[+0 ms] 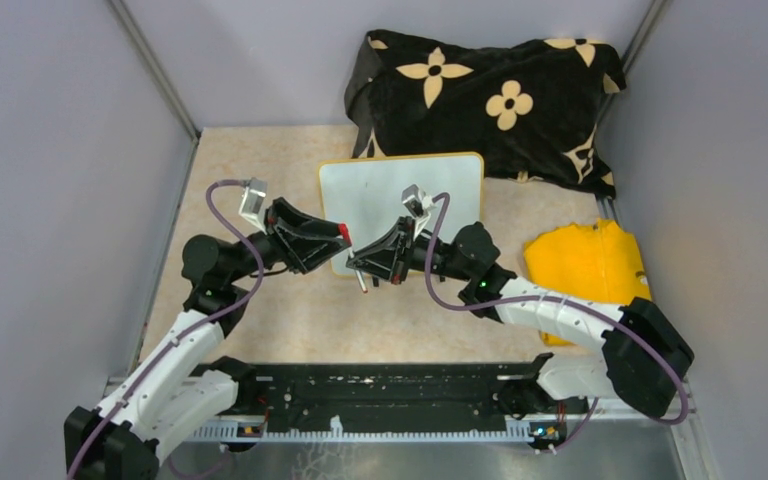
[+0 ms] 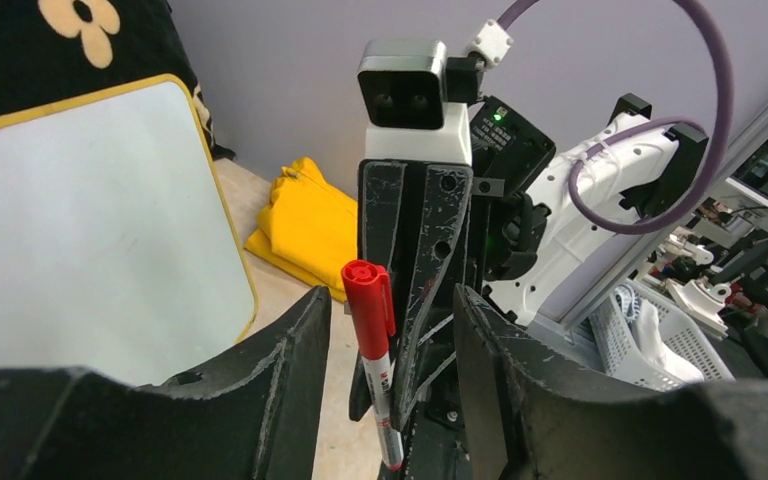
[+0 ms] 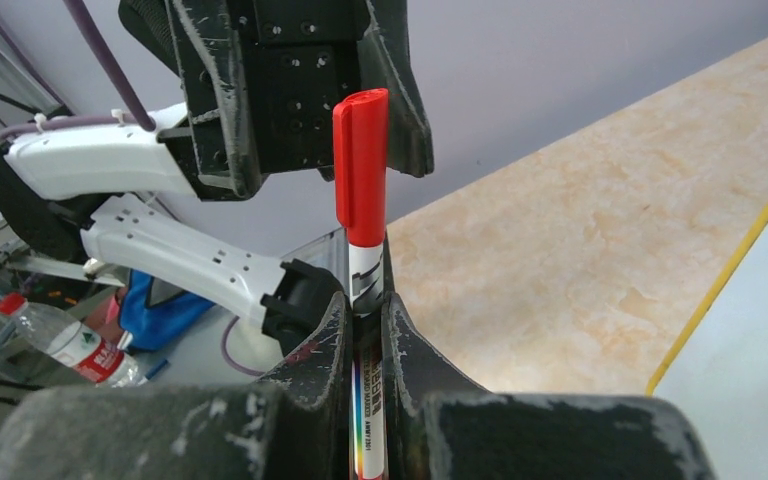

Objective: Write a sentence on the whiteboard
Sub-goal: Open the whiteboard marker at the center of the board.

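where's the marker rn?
Center of the top view: the marker is clamped in the right gripper, cap inside the open left gripper, at the near-left corner of the whiteboard.

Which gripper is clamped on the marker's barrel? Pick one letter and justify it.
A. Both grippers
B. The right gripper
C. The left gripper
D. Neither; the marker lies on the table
B: in the right wrist view, the right gripper is pinched shut on the marker, while the left gripper is open, its fingers apart on either side of the red cap.
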Controlling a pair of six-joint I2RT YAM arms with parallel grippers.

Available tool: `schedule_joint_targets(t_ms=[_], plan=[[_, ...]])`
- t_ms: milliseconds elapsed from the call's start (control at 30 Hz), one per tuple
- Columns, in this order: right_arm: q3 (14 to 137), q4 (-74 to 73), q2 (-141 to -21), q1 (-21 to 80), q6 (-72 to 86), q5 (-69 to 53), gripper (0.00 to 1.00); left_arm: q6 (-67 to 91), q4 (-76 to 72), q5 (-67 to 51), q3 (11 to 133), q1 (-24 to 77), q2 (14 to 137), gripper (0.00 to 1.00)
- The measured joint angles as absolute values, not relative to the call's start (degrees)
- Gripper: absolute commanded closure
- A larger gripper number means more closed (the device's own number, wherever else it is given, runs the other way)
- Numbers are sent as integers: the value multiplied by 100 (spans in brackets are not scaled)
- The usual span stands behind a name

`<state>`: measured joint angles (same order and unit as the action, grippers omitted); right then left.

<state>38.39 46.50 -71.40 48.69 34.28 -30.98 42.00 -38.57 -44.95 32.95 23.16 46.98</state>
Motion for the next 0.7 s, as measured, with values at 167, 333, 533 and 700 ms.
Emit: schedule_joint_targets(t_ms=[167, 333, 533, 700], plan=[[3839, 4449, -7046, 4869, 3223, -3111, 100, 4246, -3854, -4657, 3297, 2316, 4895, 49], [3839, 4270, -7046, 4875, 3079, -3114, 100, 4298, -3857, -4807, 3297, 2316, 5004, 60], [3839, 4189, -7046, 4934, 2954, -3138, 100, 4348, -3861, -4877, 3299, 2314, 5087, 65], [3844, 4069, -7046, 4963, 2884, -3127, 100, 4399, -3859, -5030, 3361, 2316, 5229, 66]])
